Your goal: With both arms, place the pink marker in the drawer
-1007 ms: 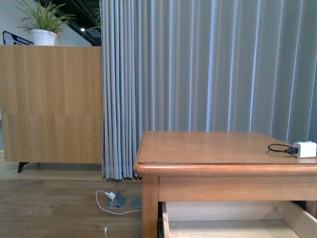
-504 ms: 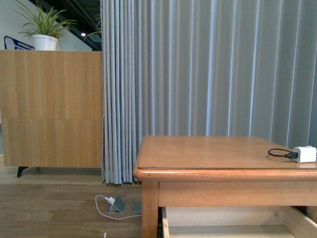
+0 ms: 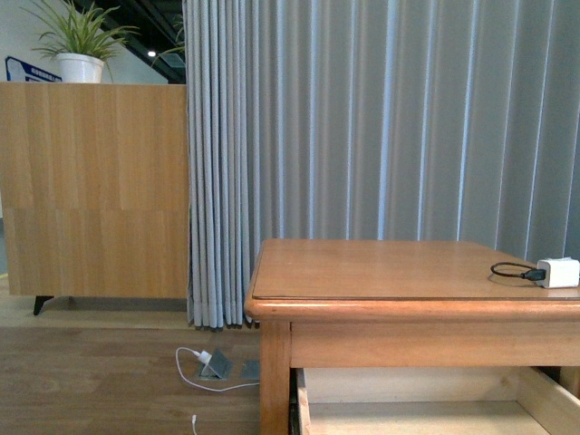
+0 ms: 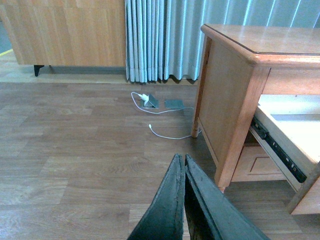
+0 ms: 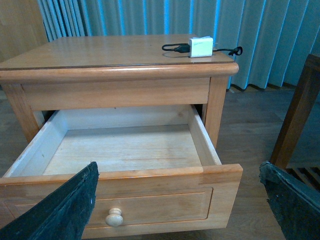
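Observation:
The pink marker shows in no view. The drawer (image 5: 160,200) of the honey-brown nightstand stands pulled open, its pale wood inside bare, its round knob (image 5: 114,217) on the front panel. My right gripper (image 5: 178,169) is open and empty, its fingers (image 5: 70,205) wide apart just in front of and above the drawer front. My left gripper (image 4: 181,159) is shut and empty, low over the wooden floor to the left of the nightstand, apart from the drawer's side (image 4: 280,147). The front view shows the drawer's inner back wall (image 3: 408,385) but neither arm.
A white charger (image 5: 200,46) with a black cable lies on the nightstand top (image 3: 381,267). A grey curtain (image 3: 381,118) hangs behind. A wooden cabinet (image 3: 91,190) with a potted plant (image 3: 80,54) stands far left. A white cable and floor socket (image 4: 150,102) lie on the floor. Wooden furniture (image 5: 300,115) stands right of the nightstand.
The front view shifted a little half a second ago and is back as it was one second ago. Nothing in the scene has moved.

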